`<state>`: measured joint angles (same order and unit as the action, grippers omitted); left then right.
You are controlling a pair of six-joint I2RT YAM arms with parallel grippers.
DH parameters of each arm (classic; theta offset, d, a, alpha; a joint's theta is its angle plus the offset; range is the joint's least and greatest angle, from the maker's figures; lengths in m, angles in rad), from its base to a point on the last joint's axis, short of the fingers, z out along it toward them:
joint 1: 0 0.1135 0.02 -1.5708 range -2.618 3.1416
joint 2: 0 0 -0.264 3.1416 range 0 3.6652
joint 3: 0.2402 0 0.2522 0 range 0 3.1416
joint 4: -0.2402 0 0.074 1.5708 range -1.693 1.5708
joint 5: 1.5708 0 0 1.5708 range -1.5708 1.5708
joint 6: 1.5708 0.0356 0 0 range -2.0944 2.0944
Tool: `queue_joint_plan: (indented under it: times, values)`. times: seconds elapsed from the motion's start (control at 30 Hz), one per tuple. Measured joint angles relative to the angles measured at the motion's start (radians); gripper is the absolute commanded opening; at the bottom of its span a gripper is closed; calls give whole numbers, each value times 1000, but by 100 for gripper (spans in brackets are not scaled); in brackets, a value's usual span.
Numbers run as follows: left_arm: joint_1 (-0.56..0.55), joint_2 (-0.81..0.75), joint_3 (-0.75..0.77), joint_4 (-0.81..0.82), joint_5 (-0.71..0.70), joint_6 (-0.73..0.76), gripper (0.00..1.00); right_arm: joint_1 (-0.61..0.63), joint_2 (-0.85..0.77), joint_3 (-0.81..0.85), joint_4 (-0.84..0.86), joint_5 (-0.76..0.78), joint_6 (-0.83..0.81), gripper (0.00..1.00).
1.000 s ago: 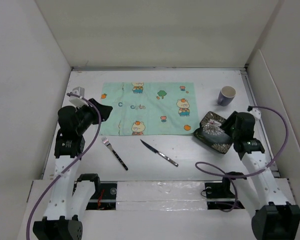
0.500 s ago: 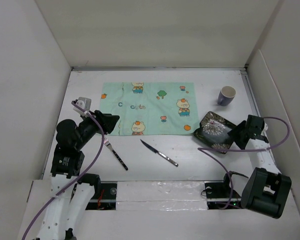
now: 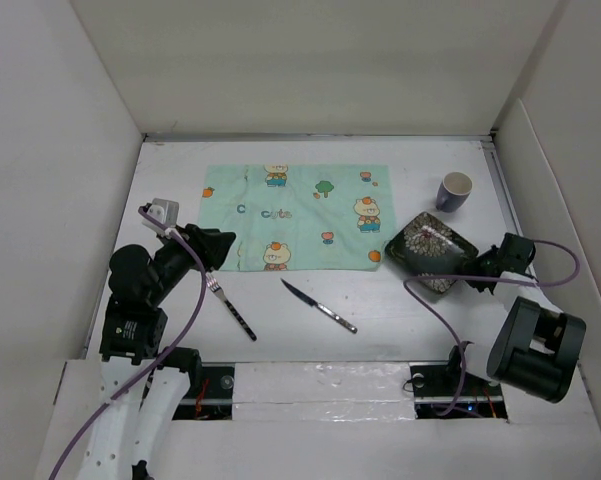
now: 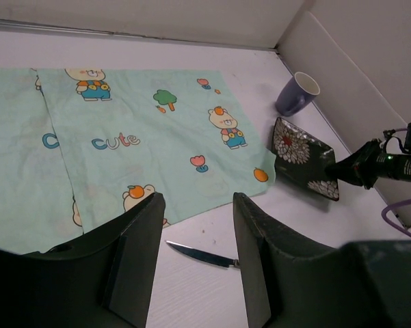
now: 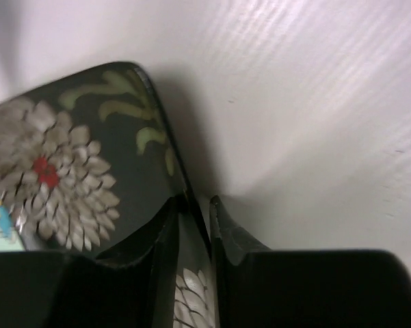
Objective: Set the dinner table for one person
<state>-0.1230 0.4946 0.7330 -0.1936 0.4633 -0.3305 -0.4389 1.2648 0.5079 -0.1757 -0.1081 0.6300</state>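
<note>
Dinner table (image 3: 420, 160) flat, matte white, walled

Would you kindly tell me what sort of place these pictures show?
Probably a robotics lab cell staged for dining: a white dinner table boxed in by walls, a left arm and right arm at its near edge, and a placemat, plate, cup, fork and knife.
</note>
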Motion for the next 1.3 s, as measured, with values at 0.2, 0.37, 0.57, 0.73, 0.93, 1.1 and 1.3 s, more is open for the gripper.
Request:
queue_joint_plan:
  times: [0.2, 0.37, 0.57, 0.73, 0.93, 1.1, 1.3]
  values:
    - [0, 1, 0, -2, -7, 1, 42, -13, -120, -52, -9, -24, 45, 0]
    - [0, 2, 0, -2, -15, 0, 42, -19, -347, -35, -213, 61, 46, 0]
    - [0, 4, 0, -4, -34, 0, 42, -13, -570, 151, -447, 141, -33, 0]
    - [0, 19, 0, -8, -62, 0, 42, 79, -557, 375, -510, 101, -98, 0]
    - [21, 42, 0, -13, -90, -11, 44, 341, -446, 538, -440, -81, -106, 0]
    - [40, 67, 0, -16, -157, -28, 45, 596, -224, 541, -232, -219, -63, 0]
    - [40, 66, 0, -27, -242, -39, 45, 757, 121, 543, 70, -268, 0, 0]
